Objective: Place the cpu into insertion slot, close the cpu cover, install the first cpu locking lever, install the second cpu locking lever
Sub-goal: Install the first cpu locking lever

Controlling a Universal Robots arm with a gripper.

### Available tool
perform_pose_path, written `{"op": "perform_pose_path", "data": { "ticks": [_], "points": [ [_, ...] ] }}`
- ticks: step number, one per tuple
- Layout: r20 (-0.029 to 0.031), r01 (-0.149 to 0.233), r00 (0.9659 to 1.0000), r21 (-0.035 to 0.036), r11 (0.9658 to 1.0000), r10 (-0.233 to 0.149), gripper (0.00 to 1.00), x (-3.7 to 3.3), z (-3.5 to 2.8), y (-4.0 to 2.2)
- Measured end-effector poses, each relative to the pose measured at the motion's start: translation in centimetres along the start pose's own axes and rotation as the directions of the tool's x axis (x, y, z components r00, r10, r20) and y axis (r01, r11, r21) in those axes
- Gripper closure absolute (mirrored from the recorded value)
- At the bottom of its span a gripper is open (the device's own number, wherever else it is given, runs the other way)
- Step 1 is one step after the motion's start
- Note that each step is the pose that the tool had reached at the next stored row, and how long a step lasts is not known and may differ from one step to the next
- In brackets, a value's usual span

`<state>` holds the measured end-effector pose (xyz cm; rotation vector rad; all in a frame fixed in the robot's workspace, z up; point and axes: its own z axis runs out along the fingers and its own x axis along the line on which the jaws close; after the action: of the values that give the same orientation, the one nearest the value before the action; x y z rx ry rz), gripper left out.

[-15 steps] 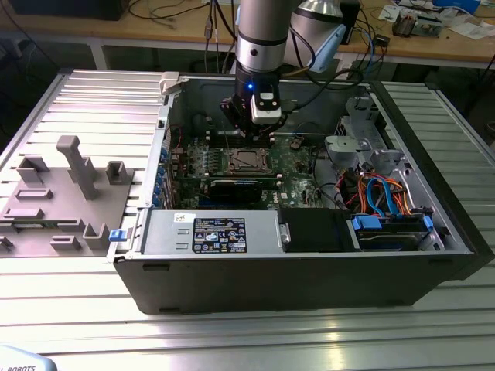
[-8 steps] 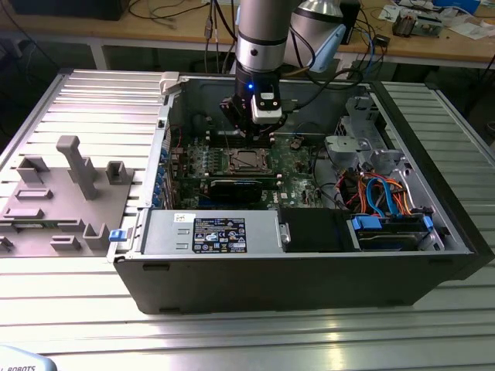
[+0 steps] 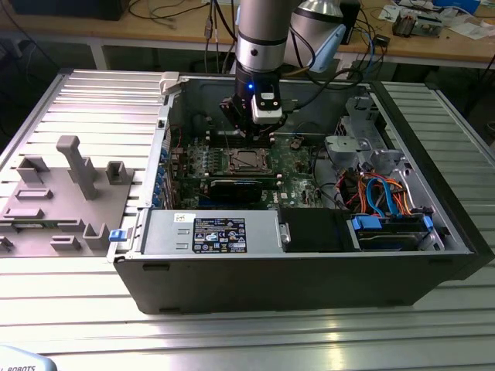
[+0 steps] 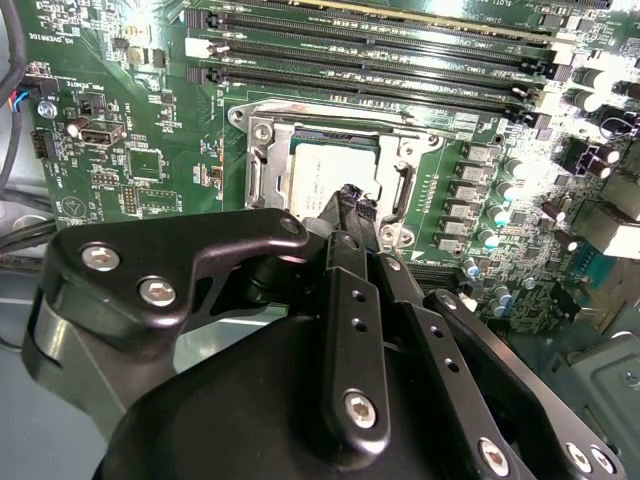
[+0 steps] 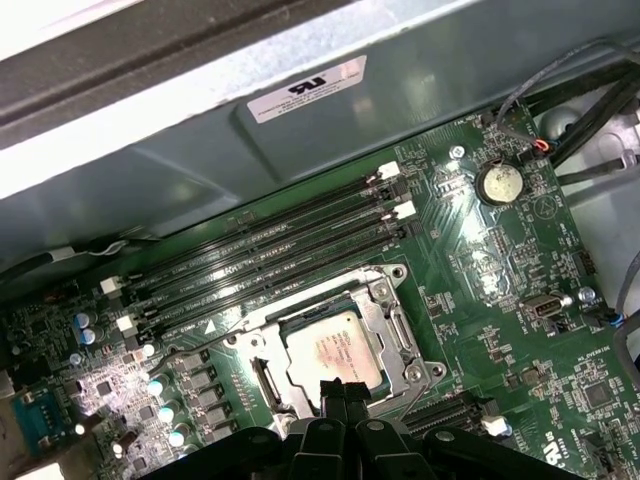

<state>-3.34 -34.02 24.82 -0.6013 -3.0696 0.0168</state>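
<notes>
Here: cpu seated, cpu cover down; gripper fingertips together, empty. Press levers w/ vertical, steady force.

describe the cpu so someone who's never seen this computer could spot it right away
Look inside the open computer case at the green board lying flat in it. Beside the long black memory slots sits a silvery square cover, and the cpu is the dull silver square showing through its cut-out, just ahead of the hand. Nothing else nearby is flat, square and metallic.

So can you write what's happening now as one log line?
cpu in insertion slot | cpu cover closed | gripper shut, above cpu
</notes>
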Motion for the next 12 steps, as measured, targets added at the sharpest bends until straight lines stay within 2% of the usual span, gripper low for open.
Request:
{"op": "perform_pose_path", "data": {
  "ticks": [12],
  "points": [
    [0.0001, 0.01, 1.0, 0.0001, 1.0, -0.01, 0.89, 0.0, 0.0, 0.0]
  ]
}}
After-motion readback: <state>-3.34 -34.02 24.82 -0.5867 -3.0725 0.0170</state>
